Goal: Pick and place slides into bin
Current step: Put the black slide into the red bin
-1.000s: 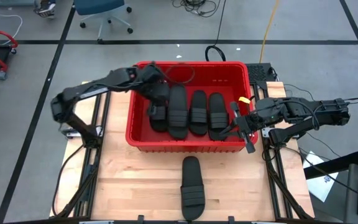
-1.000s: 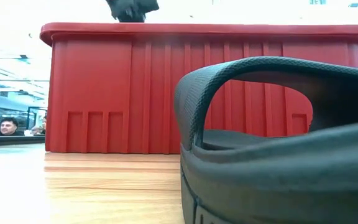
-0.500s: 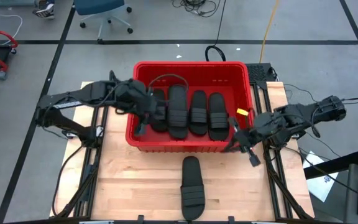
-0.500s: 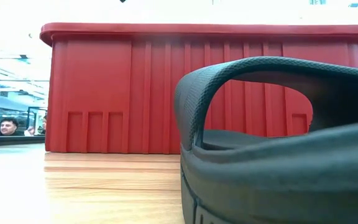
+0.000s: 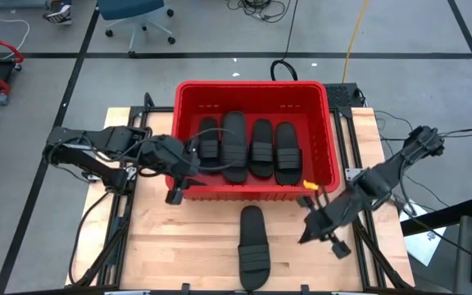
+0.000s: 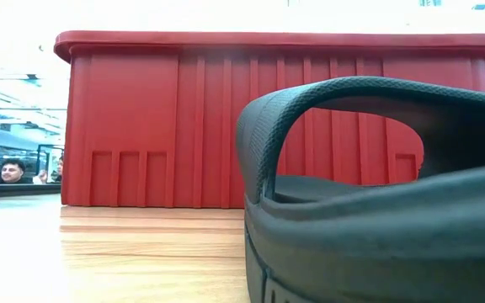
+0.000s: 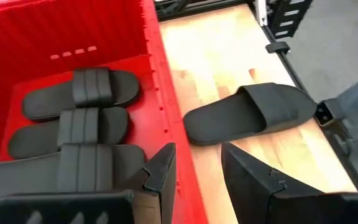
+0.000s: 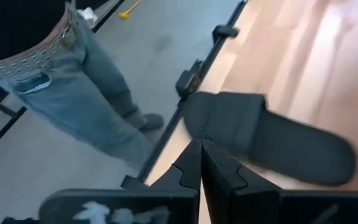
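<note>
Room: grey floor [image 5: 433,49] crossed by dark lines, with cables and an office chair [image 5: 138,20] beyond the far side of the bin; in the low view a person's head [image 6: 8,171] shows far off to one side of the bin; in the right wrist view a person in jeans [image 8: 73,81] stands on the floor by the table edge.
Surface: pale wooden table [image 5: 179,246] on a black frame.
Bin: red bin [image 5: 252,190] stands on the far half of the table, filling most of the low view.
Slides in bin: four slides [image 5: 248,147] lie side by side on the bin floor, straps up.
Loose slide: one slide [image 5: 252,242] lies flat on the table just in front of the bin's near wall, apart from it, lengthwise toward the bin.
Left gripper: left gripper [image 5: 173,195] hangs at the bin's near left corner, outside the rim; its fingers [image 7: 163,171] stand apart with nothing between them.
Right gripper: right gripper [image 5: 306,238] sits off the bin's near right corner, beside the loose slide and not touching it; its fingers [image 8: 194,165] are pressed together and hold nothing.
</note>
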`<state>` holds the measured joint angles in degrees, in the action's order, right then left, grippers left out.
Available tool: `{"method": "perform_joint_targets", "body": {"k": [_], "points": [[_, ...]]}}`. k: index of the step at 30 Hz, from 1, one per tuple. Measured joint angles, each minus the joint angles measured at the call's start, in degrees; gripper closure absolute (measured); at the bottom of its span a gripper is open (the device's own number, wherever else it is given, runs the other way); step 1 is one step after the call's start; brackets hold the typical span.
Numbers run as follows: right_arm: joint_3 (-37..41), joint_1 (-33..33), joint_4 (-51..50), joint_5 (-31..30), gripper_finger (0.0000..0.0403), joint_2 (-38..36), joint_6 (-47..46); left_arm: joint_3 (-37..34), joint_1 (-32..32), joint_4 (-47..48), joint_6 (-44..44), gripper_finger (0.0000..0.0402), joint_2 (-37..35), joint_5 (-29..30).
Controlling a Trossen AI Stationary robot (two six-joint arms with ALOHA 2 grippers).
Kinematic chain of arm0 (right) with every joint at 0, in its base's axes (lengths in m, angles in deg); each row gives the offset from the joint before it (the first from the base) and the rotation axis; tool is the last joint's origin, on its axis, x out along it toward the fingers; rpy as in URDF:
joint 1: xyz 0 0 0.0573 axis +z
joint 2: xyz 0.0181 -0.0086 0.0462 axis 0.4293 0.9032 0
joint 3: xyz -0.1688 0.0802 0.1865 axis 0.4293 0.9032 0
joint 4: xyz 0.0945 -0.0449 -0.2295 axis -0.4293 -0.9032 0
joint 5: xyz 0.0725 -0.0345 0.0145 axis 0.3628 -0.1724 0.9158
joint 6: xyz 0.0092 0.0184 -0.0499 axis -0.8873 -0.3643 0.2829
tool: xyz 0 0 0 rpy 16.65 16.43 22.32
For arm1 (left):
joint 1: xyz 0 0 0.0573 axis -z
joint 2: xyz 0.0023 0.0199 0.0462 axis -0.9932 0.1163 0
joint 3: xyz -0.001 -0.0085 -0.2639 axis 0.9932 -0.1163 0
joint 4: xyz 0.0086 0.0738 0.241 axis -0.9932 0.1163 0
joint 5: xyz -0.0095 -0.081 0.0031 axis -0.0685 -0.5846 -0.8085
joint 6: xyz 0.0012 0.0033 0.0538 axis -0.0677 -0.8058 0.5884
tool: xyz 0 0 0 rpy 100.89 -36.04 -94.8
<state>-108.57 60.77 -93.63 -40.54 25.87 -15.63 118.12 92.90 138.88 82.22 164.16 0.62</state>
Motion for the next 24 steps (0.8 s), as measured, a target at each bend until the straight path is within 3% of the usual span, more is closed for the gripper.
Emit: {"method": "perform_joint_targets", "body": {"k": [7, 17, 24], "points": [[0.0, 3.04, 2.17, -0.15, 0.0403, 7.59, -2.35, 0.0, 4.09, 0.06, -0.73, 0.0277, 0.02, 0.11], [0.0, 2.1, 10.76, -1.91, 0.0402, 15.57, -5.35, 0.0, 9.73, 0.07, -4.09, 0.0277, 0.02, 0.4], [0.0, 0.63, 11.15, -5.13, 0.0359, 18.94, -6.9, 0.0, 13.26, -0.08, -5.43, 0.0277, 0.02, 1.48]]}}
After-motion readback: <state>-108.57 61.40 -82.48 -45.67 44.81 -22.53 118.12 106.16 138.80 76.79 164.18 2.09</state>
